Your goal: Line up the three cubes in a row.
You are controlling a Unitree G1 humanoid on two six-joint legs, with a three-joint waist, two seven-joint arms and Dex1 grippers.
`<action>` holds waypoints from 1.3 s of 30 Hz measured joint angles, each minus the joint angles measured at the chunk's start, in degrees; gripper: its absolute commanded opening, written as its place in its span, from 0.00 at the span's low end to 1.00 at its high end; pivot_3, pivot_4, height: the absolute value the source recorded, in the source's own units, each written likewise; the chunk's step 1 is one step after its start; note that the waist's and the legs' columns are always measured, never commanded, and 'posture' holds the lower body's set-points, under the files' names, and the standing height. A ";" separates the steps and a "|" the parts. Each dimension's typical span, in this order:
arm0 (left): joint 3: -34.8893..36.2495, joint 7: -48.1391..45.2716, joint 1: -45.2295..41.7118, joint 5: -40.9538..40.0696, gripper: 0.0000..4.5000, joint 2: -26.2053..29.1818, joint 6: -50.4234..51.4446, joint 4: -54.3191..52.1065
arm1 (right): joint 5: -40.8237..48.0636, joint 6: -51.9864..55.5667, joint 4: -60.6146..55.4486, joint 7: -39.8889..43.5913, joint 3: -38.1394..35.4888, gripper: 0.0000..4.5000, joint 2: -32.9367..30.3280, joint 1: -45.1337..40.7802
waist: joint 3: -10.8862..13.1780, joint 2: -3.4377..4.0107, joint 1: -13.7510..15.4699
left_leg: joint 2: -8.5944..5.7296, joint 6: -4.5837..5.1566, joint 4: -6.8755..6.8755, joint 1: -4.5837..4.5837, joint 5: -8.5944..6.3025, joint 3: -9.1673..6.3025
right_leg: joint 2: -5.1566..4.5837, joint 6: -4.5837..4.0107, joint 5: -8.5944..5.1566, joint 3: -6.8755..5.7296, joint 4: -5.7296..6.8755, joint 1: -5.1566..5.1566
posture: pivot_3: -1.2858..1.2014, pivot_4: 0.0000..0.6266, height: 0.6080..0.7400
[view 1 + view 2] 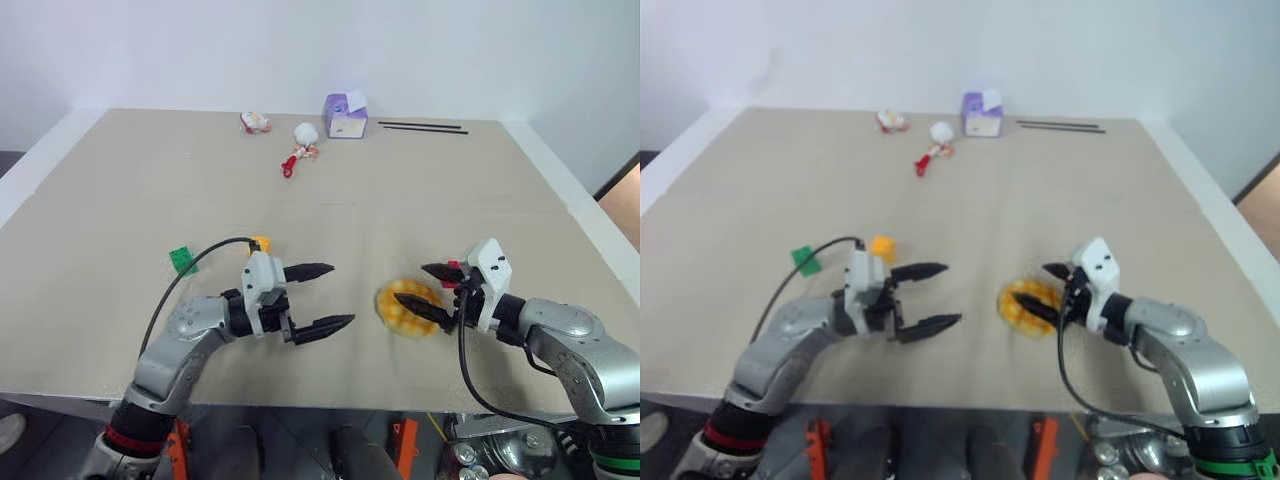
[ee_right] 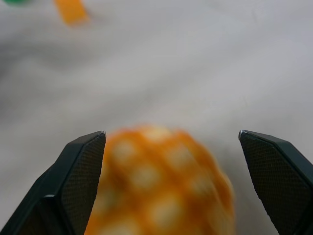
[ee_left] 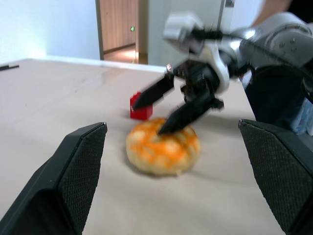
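The green cube (image 1: 182,259) lies on the table (image 1: 120,180) to the left. The yellow-orange cube (image 1: 261,243) sits right beside it, partly behind my left gripper (image 1: 340,295). That gripper is open, empty, and points right toward a round yellow checkered bun (image 1: 405,306). The red cube (image 3: 141,108) stands just behind the bun. My right gripper (image 1: 412,284) is open, and its fingers straddle the bun's top without closing on it. In the right wrist view the bun (image 2: 161,186) sits between the open fingers.
At the table's far side stand a purple-and-white box (image 1: 345,115), a few small toys (image 1: 255,122) and two thin black sticks (image 1: 422,126). A red-handled object (image 1: 290,165) lies in front of them. The table's front edge runs just under both arms.
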 measured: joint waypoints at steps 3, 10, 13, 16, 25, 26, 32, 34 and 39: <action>-0.12 0.36 -0.94 0.17 1.00 -0.85 0.00 0.91 | -0.17 2.81 -0.08 -0.40 0.58 0.73 -0.09 0.00 | -0.01 0.02 -0.03 | 0.01 0.03 -0.05 0.04 -0.02 -0.03 | 0.04 0.04 0.02 0.00 0.00 0.01 | 0.52 0.24 1.00; -0.11 0.88 -2.21 0.47 1.00 -2.47 0.00 1.84 | -1.12 4.59 -0.30 -0.64 0.93 0.22 -0.10 0.40 | -0.02 0.04 0.03 | -0.02 0.03 0.30 0.03 -0.01 -0.01 | -0.01 -0.04 0.00 0.01 0.00 0.15 | 0.52 0.24 1.00; -0.11 1.29 -3.00 0.54 1.00 -2.92 0.00 2.49 | -1.09 5.31 -0.88 -0.99 0.92 0.01 0.61 0.52 | -0.03 0.03 0.02 | -0.02 0.03 0.42 0.03 -0.01 -0.01 | -0.01 -0.04 0.02 0.01 0.00 0.18 | 0.52 0.24 1.00; -0.04 1.95 -3.62 0.53 1.00 -3.52 0.04 2.98 | -0.92 5.54 -1.09 -1.16 0.56 0.00 1.08 0.62 | -0.03 0.03 0.00 | -0.01 0.03 0.41 0.03 -0.01 -0.02 | 0.00 -0.04 0.03 0.01 0.00 0.17 | 0.52 0.24 1.00; -0.14 4.04 -13.36 2.12 1.00 -12.06 -1.62 12.92 | 6.17 5.21 -1.28 -11.44 -15.36 0.00 9.49 -5.48 | 0.01 0.08 0.01 | -0.12 0.04 0.52 -0.19 0.00 -0.04 | -0.02 0.16 0.16 0.06 -0.03 0.07 | 0.52 0.24 1.00; -0.51 4.12 -14.48 2.48 1.00 -13.31 -2.27 14.26 | 6.28 4.41 -1.29 -13.93 -18.08 0.00 10.12 -6.98 | 0.01 0.07 0.01 | -0.12 0.04 0.52 -0.19 0.00 -0.04 | -0.02 0.16 0.16 0.06 -0.07 0.08 | 0.52 0.24 1.00; -2.63 2.95 -19.00 6.09 1.00 -19.29 -8.08 24.15 | 0.30 4.34 3.00 -30.55 -25.84 0.00 11.06 -9.15 | -0.02 0.15 0.06 | -0.15 0.05 0.35 -0.29 0.00 -0.07 | -0.02 0.13 0.09 0.09 -0.08 -0.03 | 0.52 0.24 1.00; -3.30 2.39 -20.33 6.47 1.00 -21.50 -9.40 26.63 | -1.75 4.54 5.01 -34.43 -27.50 0.00 11.36 -9.10 | -0.04 0.21 0.04 | -0.19 0.07 0.33 -0.31 -0.01 -0.05 | -0.04 0.19 0.09 0.14 -0.08 -0.07 | 0.52 0.24 1.00; -4.33 0.65 -23.22 8.15 1.00 -25.46 -13.15 32.64 | -5.05 8.87 9.72 -41.51 -30.54 0.00 11.38 -8.27 | -0.13 0.39 -0.17 | -0.19 0.10 0.30 -0.25 -0.03 -0.02 | -0.02 0.12 0.06 0.20 -0.07 -0.07 | 0.52 0.24 1.00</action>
